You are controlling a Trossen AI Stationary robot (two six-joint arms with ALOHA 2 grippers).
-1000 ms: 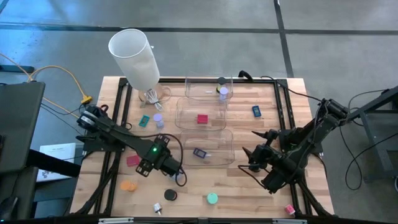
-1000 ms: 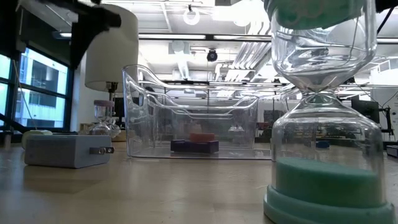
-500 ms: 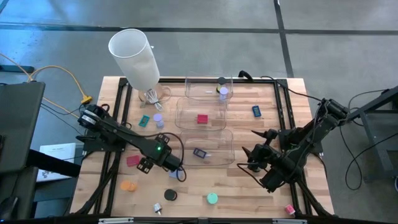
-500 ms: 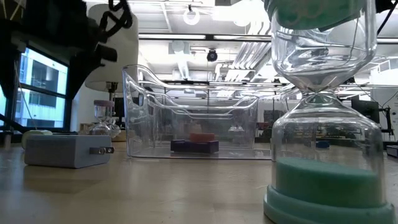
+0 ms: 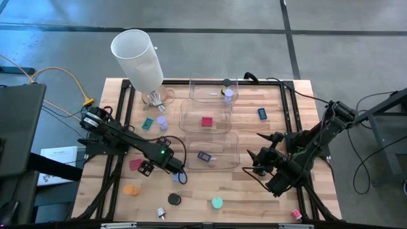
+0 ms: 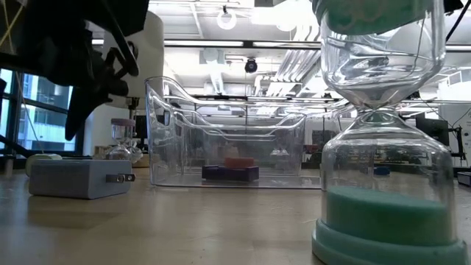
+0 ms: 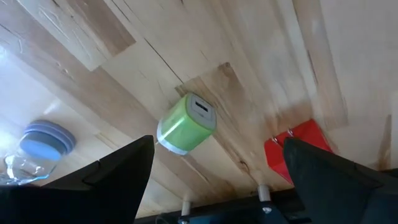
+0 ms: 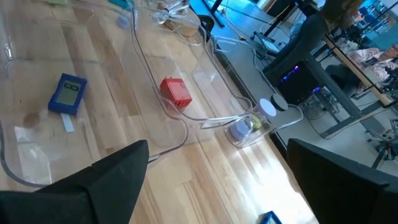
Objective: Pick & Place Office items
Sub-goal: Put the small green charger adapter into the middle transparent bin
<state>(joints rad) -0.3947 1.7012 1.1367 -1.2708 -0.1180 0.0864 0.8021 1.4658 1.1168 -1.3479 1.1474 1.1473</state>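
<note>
Charger [image 7: 185, 123] btwn open left gripper [image 7: 214, 171] fingers

High cam overhead, low cam tabletop-level; both share clear bins [image 5: 210, 151] [image 6: 221, 140].

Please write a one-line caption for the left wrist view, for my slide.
Open left gripper above the wooden table, with a green charger block between its fingers in view, and a red block nearby.

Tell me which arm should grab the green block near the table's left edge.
Left. The left gripper hangs with fingers open directly over the green block, beside a red block. The right gripper waits beyond the clear bins.
</note>
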